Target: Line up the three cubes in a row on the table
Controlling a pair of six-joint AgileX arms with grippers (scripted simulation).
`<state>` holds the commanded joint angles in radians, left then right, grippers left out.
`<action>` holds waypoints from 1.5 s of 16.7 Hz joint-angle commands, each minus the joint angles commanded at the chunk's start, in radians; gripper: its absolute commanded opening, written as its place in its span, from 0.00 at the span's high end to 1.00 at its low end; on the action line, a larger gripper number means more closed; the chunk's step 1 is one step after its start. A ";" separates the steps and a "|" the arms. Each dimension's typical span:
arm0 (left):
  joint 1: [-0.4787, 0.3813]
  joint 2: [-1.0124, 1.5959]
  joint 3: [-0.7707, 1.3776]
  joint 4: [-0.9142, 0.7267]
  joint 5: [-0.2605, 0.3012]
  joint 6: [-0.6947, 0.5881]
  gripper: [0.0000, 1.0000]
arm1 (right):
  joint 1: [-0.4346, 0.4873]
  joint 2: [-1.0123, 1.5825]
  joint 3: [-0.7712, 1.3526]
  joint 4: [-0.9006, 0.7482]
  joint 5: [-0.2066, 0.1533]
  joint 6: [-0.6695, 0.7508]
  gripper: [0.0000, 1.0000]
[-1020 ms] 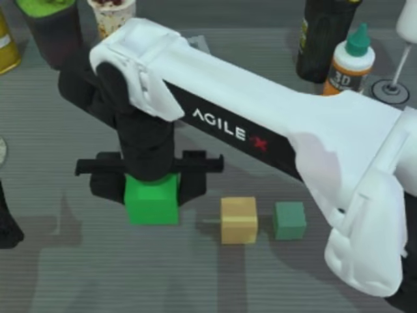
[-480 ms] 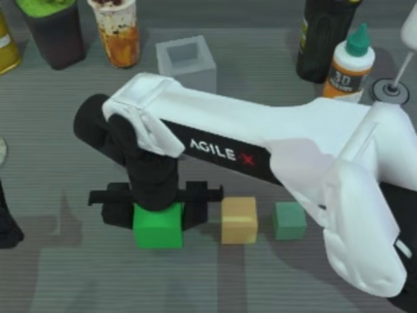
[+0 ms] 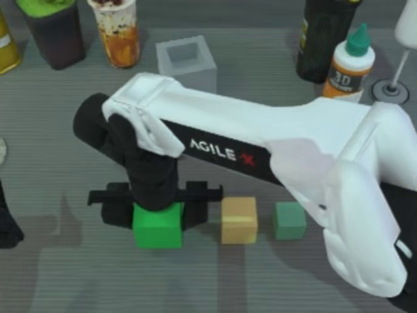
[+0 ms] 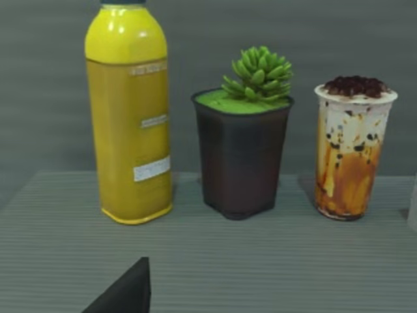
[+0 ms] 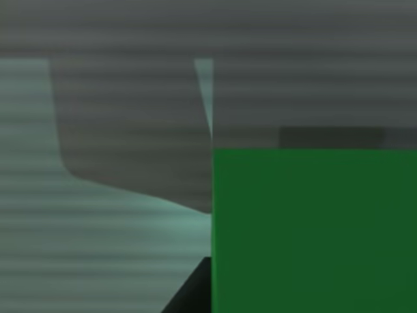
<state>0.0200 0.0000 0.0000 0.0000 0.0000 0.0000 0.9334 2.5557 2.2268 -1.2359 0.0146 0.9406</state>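
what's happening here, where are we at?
The right arm reaches across the table, its gripper down over the bright green cube at the left end of a row. The pale yellow cube and the small teal-green cube sit to its right, apart from each other. All three lie roughly in line. Whether the jaws clamp the green cube isn't visible. The left arm is parked at the left edge.

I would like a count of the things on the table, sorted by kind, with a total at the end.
Solid cubes: 3, namely bright green, pale yellow, teal.
Hollow grey block: 1
Bottles: 3, namely yellow, dark, orange glue.
Potted plant: 1
Drink cup: 1
Stemmed glass: 1
Total: 10
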 joint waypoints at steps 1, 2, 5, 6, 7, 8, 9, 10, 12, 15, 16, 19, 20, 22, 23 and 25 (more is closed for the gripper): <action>0.000 0.000 0.000 0.000 0.000 0.000 0.00 | 0.000 0.000 0.000 0.000 0.000 0.000 0.55; 0.000 0.000 0.000 0.000 0.000 0.000 0.00 | 0.000 0.000 0.000 0.000 0.000 0.000 0.47; 0.000 0.000 0.000 0.000 0.000 0.000 0.00 | 0.000 0.000 0.000 0.000 0.000 0.000 0.25; 0.000 0.000 0.000 0.000 0.000 0.000 0.00 | 0.000 0.000 0.000 0.000 0.000 0.000 0.17; 0.000 0.000 0.000 0.000 0.000 0.000 0.00 | 0.000 0.000 0.000 0.000 0.000 0.000 0.10; 0.000 0.000 0.000 0.000 0.000 0.000 0.00 | 0.000 0.000 0.000 0.000 0.000 0.000 0.02; 0.000 0.000 0.000 0.000 0.000 0.000 0.00 | 0.000 0.000 0.000 0.000 0.000 0.000 0.00; 0.000 0.000 0.000 0.000 0.000 0.000 0.00 | 0.000 0.000 0.000 0.000 0.000 0.000 0.00; 0.000 0.000 0.000 0.000 0.000 0.000 0.00 | 0.000 0.000 0.000 0.000 0.000 0.000 0.00; 0.000 0.000 0.000 0.000 0.000 0.000 0.00 | 0.000 0.000 0.000 0.000 0.000 0.000 0.00; 0.000 0.000 0.000 0.000 0.000 0.000 0.00 | 0.000 0.000 0.000 0.000 0.000 0.000 0.00; 0.000 0.000 0.000 0.000 0.000 0.000 0.00 | 0.000 0.004 0.017 -0.016 0.000 0.000 0.00; 0.000 0.000 0.000 0.000 0.000 0.000 0.00 | 0.001 0.009 0.041 -0.040 0.001 0.001 0.00; 0.000 0.000 0.000 0.000 0.000 0.000 0.00 | 0.002 0.019 0.121 -0.113 0.001 0.004 0.00; 0.000 0.000 0.000 0.000 0.000 0.000 0.00 | 0.003 0.023 0.174 -0.156 0.001 0.004 0.00; 0.000 0.000 0.000 0.000 0.000 0.000 0.00 | 0.006 0.030 0.269 -0.239 0.000 0.003 0.00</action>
<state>0.0200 0.0000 0.0000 0.0000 0.0000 0.0000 0.9396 2.5857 2.4956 -1.4753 0.0148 0.9436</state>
